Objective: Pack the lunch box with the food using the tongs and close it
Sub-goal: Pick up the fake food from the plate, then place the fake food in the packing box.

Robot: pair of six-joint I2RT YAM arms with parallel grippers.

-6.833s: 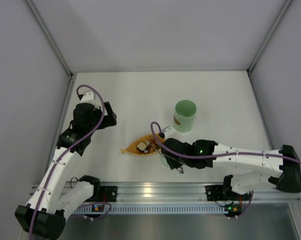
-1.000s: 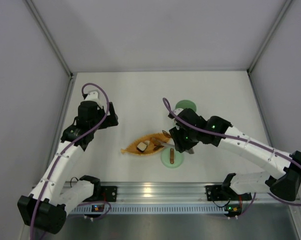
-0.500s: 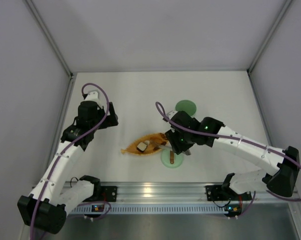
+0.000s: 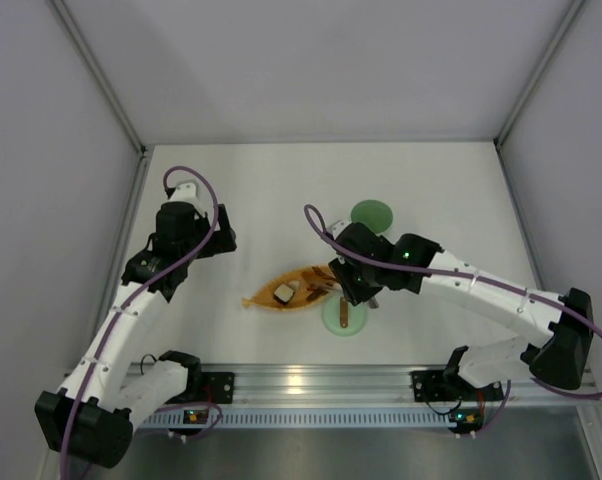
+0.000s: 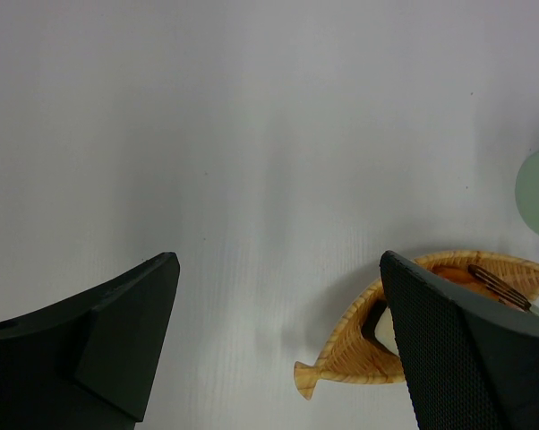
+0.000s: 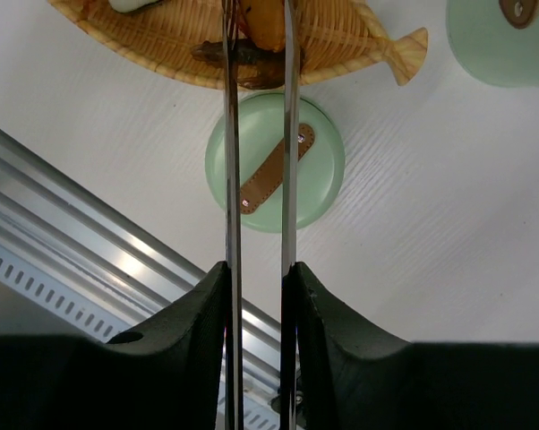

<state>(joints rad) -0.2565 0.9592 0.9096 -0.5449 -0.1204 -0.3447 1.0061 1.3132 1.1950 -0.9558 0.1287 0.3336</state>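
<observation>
Squeezing the thin, pale metal tongs (image 6: 286, 134), the right gripper (image 6: 256, 278) is clamping their two slim arms close together, the tips flanking an orange piece of food (image 6: 263, 22) in the woven, fish-shaped dish (image 6: 341, 40). A smooth round green lid (image 6: 274, 161) with a brown strap handle is lying flat just beside the dish's near edge, near the ribbed metal rail (image 6: 90, 233). The green lunch box (image 4: 371, 213) is standing apart beyond the dish, white table (image 4: 281, 190) showing between them. The left gripper (image 5: 277, 260) is hanging spread wide, holding nothing.
</observation>
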